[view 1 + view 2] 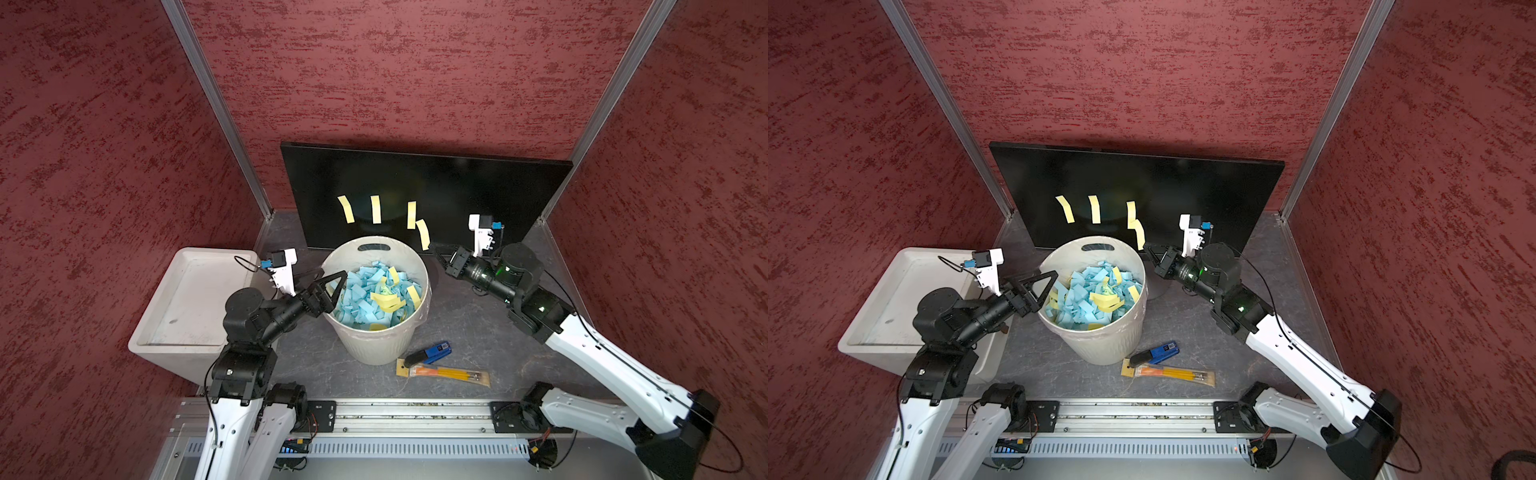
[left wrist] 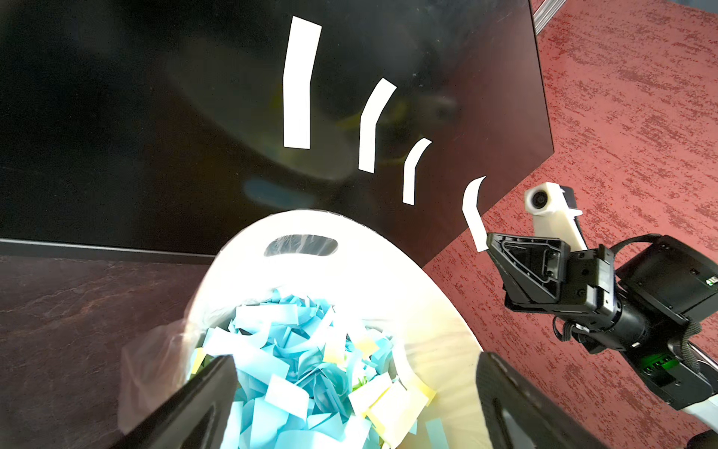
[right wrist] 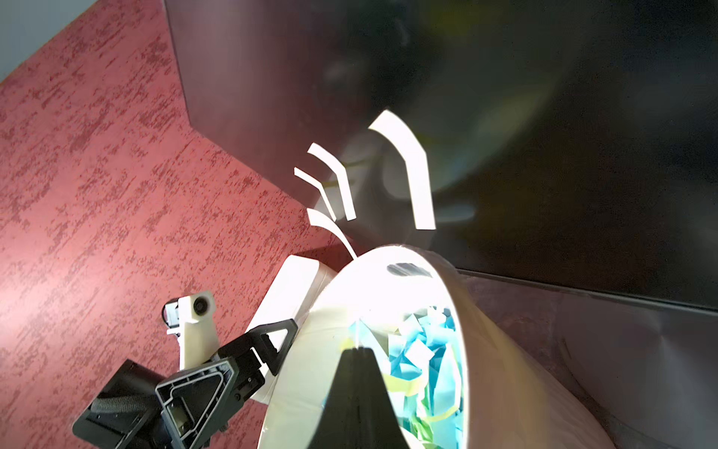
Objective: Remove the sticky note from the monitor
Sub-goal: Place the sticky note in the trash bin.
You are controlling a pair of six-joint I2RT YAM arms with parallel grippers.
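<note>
Monitor (image 1: 424, 183) stood upright along the back edge of the desk (image 1: 478, 340), its lower edge partly hidden by the white wastebasket (image 1: 374, 345) before it, full of paper scraps (image 1: 365, 299). Left claw (image 1: 334, 273) gaped wide over the basket's rim, empty. Right claw (image 1: 433, 247) was pinched tight on the lower end of the rightmost sticky note (image 1: 422, 233); whether its upper end touched the screen was unclear. Three more notes (image 1: 376, 210) stuck on the screen.

You see a white bin (image 1: 376, 345) mid-table, full of blue and yellow paper slips (image 1: 361, 299). A white tub (image 1: 195, 299) sits near it, on the left. In front of the bin, a blue and black tool (image 1: 430, 353) overlaps a pack of brushes (image 1: 449, 372) on the grey table (image 1: 478, 345).
</note>
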